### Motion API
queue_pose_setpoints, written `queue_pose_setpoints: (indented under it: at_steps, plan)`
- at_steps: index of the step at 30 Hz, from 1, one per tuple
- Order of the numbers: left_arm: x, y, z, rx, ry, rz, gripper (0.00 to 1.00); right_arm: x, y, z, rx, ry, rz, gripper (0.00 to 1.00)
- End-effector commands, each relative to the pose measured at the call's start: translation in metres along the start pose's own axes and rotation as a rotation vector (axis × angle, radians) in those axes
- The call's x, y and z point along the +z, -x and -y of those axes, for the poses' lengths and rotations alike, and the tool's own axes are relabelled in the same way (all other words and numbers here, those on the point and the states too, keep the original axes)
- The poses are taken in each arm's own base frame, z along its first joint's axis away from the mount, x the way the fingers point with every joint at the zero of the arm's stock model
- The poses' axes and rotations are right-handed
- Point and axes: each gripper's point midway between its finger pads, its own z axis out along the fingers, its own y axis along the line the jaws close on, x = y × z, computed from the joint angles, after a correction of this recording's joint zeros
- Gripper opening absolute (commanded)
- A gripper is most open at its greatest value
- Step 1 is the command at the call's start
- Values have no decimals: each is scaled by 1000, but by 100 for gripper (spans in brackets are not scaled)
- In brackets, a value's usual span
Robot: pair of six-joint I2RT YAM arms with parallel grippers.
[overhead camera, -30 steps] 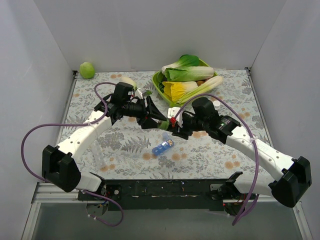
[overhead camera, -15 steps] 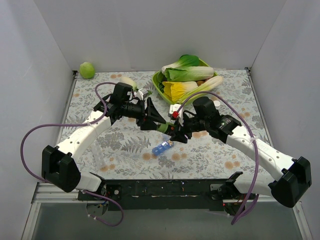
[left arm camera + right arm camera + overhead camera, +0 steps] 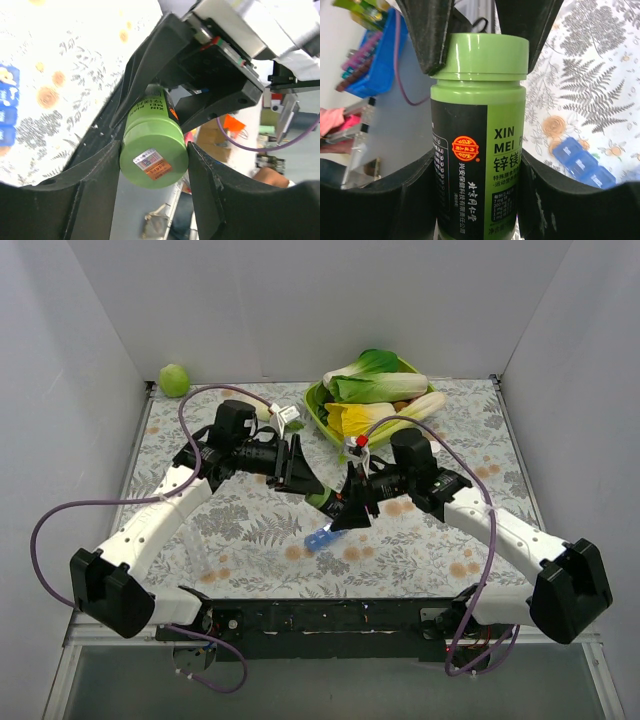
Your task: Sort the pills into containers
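The fern-and-flower tablecloth point(image 3: 250, 525) is filling most of the overhead view, with white walls standing round it. The left arm point(image 3: 160, 515) is reaching in from the lower left and the right arm point(image 3: 500, 530) from the lower right, purple cables point(image 3: 60, 520) looping off both, and they are meeting just below the middle of the frame.

In the upper middle a lime-green bowl point(image 3: 315, 412) is sitting piled with bok choy and other leafy vegetables point(image 3: 380, 390). A round green fruit point(image 3: 174, 379) is resting in the upper left corner against the back wall.

Where the arms meet, the left gripper point(image 3: 318, 492) and the right gripper point(image 3: 345, 505) are both clenching one green pill bottle point(image 3: 328, 502), which is hanging tilted above the cloth. From the right wrist, the right gripper point(image 3: 478, 165) is clamping the bottle's point(image 3: 479, 125) labelled body, lettered XIN MEI, while two black fingers point(image 3: 430, 35) are pinching its cap from the top of the frame. From the left wrist, the left gripper point(image 3: 154, 150) is squeezing the cap end of the bottle point(image 3: 152, 145), where a small sticker is showing.

The blue strip pill box point(image 3: 320, 537) is lying on the cloth just below the grippers, touched by neither. It is showing at the lower right of the right wrist view point(image 3: 582, 162) and at the left edge of the left wrist view point(image 3: 6, 110).
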Motion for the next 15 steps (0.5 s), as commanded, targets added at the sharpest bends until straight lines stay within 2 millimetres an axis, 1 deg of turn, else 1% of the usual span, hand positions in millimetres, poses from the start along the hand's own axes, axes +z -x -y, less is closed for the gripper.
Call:
queue_pose_setpoints:
  at_steps: [1,2,3,6,7,8,9,10,11,13,14,15]
  plan:
    - [-1,23,28,186,-30,107,38,-4,65,-37,-181,210,159,2]
    - [-3,32,26,184,1,148,45,-4,66,-36,-184,206,162,2]
    - [-8,42,30,191,6,183,56,-4,67,-36,-190,202,164,2]
    - [-19,61,40,184,6,270,69,-4,68,-33,-216,185,159,2]
    - [-22,63,44,190,-2,288,78,-4,65,-31,-207,179,146,2]
    - [-29,65,52,183,-16,313,86,-4,67,-30,-237,169,151,2]
    - [-34,70,56,195,-26,341,88,-4,67,-30,-247,168,149,2]
    - [-38,72,61,202,-39,352,98,-4,65,-30,-245,165,144,2]
    - [-43,72,68,204,-52,363,98,-5,66,-30,-265,159,147,2]
    - [-52,75,72,209,-48,385,98,-5,65,-29,-281,148,143,2]
    - [-55,76,73,209,-43,392,98,-6,64,-27,-304,135,138,2]
    - [-61,77,70,197,-12,417,98,-6,64,-26,-320,127,136,2]
